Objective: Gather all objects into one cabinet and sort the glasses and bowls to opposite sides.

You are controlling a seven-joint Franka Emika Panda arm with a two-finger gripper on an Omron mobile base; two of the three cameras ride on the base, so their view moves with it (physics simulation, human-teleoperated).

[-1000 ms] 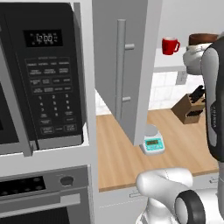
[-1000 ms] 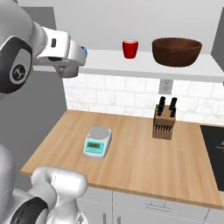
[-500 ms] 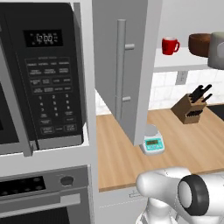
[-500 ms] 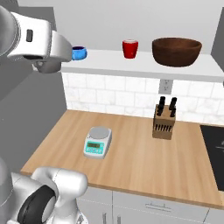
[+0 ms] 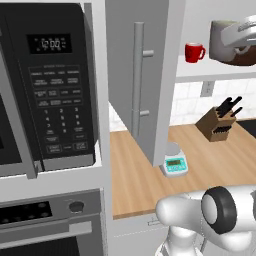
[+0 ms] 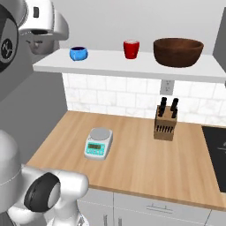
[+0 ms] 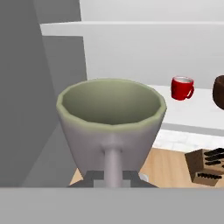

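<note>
L base view: red mug [image 5: 194,52] on open shelf [image 5: 200,75], handle to its right. Brown bowl [image 5: 239,55] further right on same shelf, mostly behind the held cup and the arm's white hand. Open cabinet door [image 5: 137,80] hangs left of shelf. Scale [image 5: 174,163] and knife block [image 5: 218,125] on counter [image 5: 200,165] below.

R base view: shelf row L→R: blue vessel [image 6: 78,54], red mug [image 6: 131,48], brown bowl [image 6: 178,51]. All upright, apart from each other. Hand end of arm sits up at shelf's left end, just beside the blue vessel; fingertips themselves hidden.

Hand view: a pale grey-green cup [image 7: 111,124] sits right in front of the cam, upright, handle toward the cam and running down to the gripper [image 7: 113,176]. Jaws read as closed on that handle; tips barely visible. Red mug [image 7: 182,87] well off to view-right, further back on shelf, bowl edge [image 7: 218,91] beyond it.

Key relation: shelf surface lies ahead and to view-right of the held cup; cup's axis vertical. My guess: cup goes down at the mug end, away from bowl.
</note>
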